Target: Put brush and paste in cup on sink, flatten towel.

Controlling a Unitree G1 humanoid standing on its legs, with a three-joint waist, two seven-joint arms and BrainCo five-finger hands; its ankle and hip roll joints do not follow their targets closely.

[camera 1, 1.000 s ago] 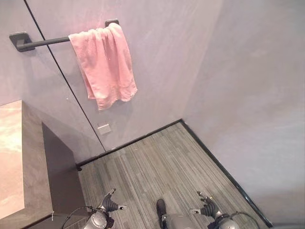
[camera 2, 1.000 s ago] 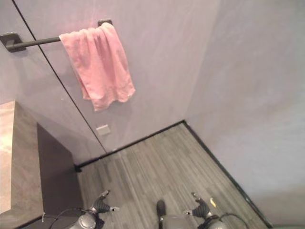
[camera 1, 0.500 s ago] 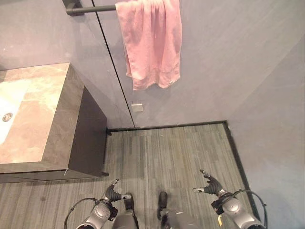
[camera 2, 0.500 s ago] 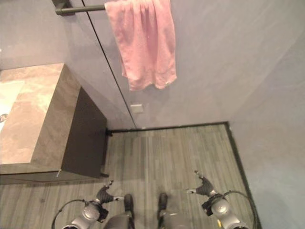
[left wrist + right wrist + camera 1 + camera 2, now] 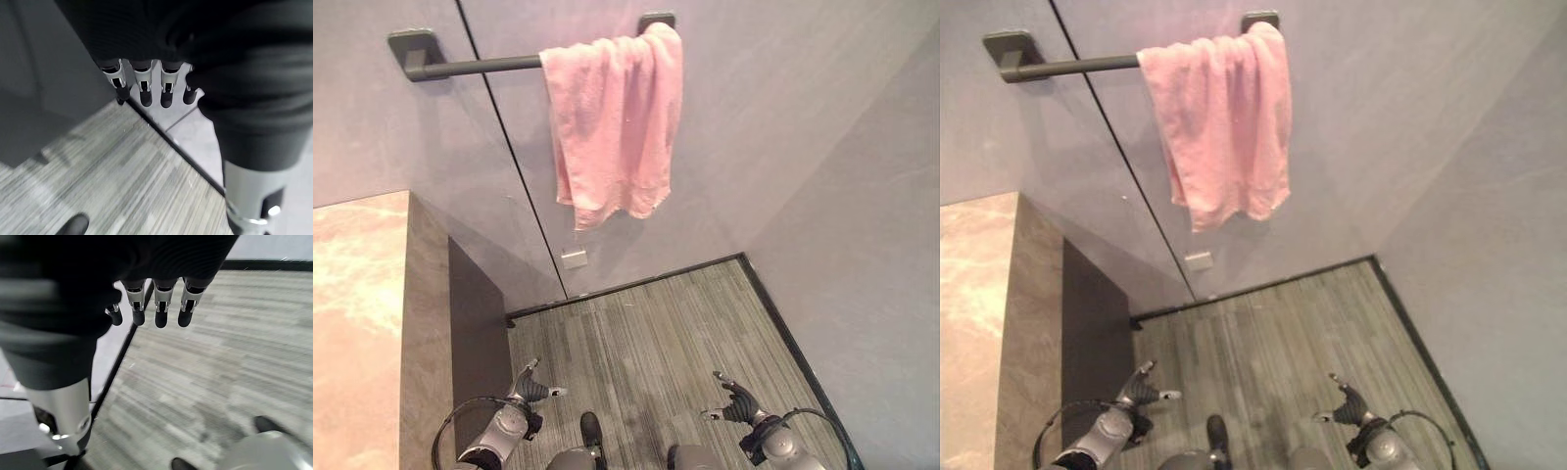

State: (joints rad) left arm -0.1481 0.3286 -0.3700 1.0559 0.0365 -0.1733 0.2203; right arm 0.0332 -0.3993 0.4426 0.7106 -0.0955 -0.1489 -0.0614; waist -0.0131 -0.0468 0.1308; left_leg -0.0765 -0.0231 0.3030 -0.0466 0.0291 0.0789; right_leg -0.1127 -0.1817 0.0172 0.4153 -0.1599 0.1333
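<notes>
Head views: we see the pink towel [image 5: 612, 122] bunched at the right end of the wall rail [image 5: 475, 67], sink bench [image 5: 362, 323] at left. Reaching from here risks tugging it off. Left wrist view: left robot hand [image 5: 142, 81] released, empty, low. Right wrist view: right robot hand [image 5: 156, 303] likewise, over floor [image 5: 220, 347].

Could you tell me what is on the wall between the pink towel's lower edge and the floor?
A small pale wall plate sits below the pink towel, above the floor, seen in both eye views.
</notes>
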